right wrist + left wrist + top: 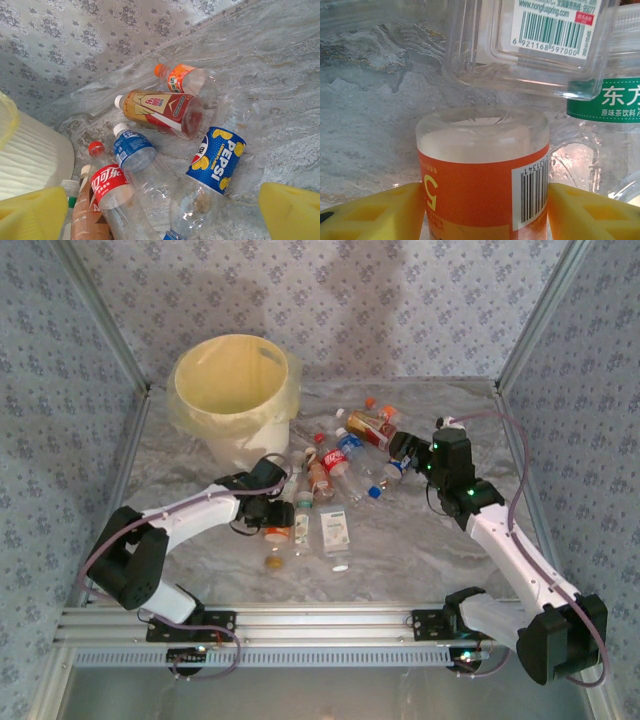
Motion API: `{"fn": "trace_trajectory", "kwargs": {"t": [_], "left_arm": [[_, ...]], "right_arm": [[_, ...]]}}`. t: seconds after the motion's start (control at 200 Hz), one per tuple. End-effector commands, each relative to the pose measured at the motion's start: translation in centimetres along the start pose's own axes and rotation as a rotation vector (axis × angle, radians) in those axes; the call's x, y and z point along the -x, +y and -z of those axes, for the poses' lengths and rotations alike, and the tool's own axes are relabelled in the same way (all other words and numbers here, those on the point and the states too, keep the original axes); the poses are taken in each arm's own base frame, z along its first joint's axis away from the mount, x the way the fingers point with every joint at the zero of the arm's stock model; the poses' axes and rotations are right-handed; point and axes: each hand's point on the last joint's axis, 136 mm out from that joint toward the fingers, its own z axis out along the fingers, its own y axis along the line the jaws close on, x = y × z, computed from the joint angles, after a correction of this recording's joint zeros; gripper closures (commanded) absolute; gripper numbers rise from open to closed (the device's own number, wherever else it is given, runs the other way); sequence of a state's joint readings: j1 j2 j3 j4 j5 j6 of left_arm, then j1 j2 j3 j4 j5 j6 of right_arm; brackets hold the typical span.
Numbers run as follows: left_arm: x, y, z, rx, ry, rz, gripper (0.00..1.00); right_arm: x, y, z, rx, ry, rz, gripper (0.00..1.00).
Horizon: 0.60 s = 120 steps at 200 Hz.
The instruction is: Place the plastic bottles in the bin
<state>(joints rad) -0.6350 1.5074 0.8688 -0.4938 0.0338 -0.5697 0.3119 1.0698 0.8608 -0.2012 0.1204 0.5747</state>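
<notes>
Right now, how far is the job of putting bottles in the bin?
Done: nothing; the bin looks empty inside. In hand: the left gripper holds its pads against an orange-label bottle on the table. Left: the other bottles lie there too, the right gripper open above them.

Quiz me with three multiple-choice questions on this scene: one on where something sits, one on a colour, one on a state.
1. Where is the bin on the table? A back left; B front right; C centre.
2. The Pepsi bottle's label is: A green; B blue; C white.
3. The right jaws are: A shut on a bottle; B shut empty; C open.
Answers: A, the top view shows it in the far left corner; B, blue around white lettering; C, the pads stand wide apart above the bottles.
</notes>
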Motion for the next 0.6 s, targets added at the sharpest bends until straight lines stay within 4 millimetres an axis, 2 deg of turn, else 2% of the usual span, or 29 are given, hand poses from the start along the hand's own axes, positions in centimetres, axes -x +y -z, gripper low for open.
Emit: {"fn": "trace_trajectory", "kwargs": {"t": [0.0,0.145,0.29,0.465,0.595], "left_arm": [[-1.7,2.1,-1.9,0.086,0.056,0.015,0.34],[-1.8,2.4,-2.1,0.107,0.058,0.015,0.31],[-1.1,2.0,-0.6,0.088,0.009,0.016,0.40],[1.2,0.0,3.4,-0.009,-0.128,-0.003,0.47],[3.1,-2.6,8.1,-0.143,-0.330,-0.071,0.48]], "right_arm": [[1.0,0.4,-0.1,0.002,-0.026,0.012,0.00],[1.0,0.5,-0.1,0.007,-0.021,0.010,0.00],[0.9,0.5,-0.1,0.007,-0.015,0.014,0.00],[1.0,0.4,-0.1,0.004,-0.027,0.011,0.00],[1.1,0.9,-0.1,0.028,-0.032,0.018,0.00]]}}
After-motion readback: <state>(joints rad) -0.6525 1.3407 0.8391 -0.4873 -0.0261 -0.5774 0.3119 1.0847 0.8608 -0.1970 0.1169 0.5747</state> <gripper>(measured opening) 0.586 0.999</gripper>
